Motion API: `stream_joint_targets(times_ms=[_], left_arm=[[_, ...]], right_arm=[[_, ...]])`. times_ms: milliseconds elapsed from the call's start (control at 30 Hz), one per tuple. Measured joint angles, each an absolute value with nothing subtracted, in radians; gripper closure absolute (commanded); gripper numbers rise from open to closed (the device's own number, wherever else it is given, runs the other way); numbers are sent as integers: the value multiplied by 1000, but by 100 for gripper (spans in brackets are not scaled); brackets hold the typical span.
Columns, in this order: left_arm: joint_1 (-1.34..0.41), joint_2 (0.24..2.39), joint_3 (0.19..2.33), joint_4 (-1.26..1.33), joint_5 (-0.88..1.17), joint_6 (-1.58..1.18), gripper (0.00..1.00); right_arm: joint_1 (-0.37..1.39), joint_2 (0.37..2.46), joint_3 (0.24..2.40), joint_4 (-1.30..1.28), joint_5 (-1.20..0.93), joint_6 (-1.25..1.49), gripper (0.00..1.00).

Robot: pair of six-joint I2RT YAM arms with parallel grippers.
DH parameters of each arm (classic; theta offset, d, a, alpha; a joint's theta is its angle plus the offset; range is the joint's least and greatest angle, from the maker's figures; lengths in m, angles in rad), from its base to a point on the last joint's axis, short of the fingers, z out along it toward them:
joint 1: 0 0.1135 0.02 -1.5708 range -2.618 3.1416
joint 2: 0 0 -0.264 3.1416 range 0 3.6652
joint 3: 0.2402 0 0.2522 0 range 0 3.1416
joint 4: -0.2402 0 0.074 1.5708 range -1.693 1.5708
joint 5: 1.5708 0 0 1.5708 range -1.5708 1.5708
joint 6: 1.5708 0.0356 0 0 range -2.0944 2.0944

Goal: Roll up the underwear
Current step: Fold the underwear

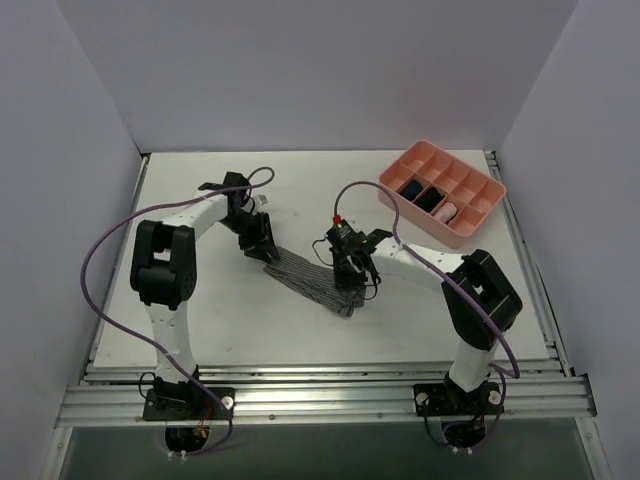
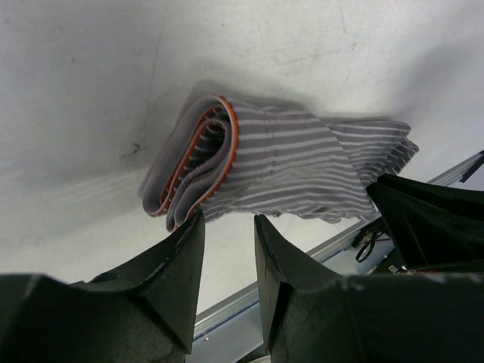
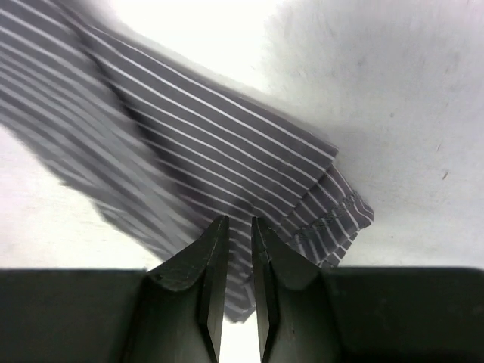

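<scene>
underwear (image 2: 287, 162) lies just beyond left fingers (image 2: 172, 274), under right fingers (image 3: 203, 276).

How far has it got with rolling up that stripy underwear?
Barely begun. Done: the underwear is folded into a strip, one end curled over about a turn. In hand: the left claw stands open beside that curl; the right claw sits on the far end, grip unclear. Left: rolling up the flat remainder.
</scene>
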State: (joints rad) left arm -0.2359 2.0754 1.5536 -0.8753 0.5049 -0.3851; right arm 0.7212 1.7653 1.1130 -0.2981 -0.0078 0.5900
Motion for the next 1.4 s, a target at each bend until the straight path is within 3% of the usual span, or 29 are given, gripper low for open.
stream_joint_targets(times_ms=[333,833,1167,1400], left_arm=[[-234,1986,1549,-916,476,-362,57],[-230,2012,1401,-925,330,-338,62],[-202,1909,1448,-912,318,-413,46],[-235,1935,1500,-870,374,-465,45]], right_arm=[[755,1765,1288,-313,-44,573,84],[865,1859,1140,-171,-83,619,85],[885,1822,1209,-287,-64,626,85],[843,1761,1302,-315,-33,625,84]])
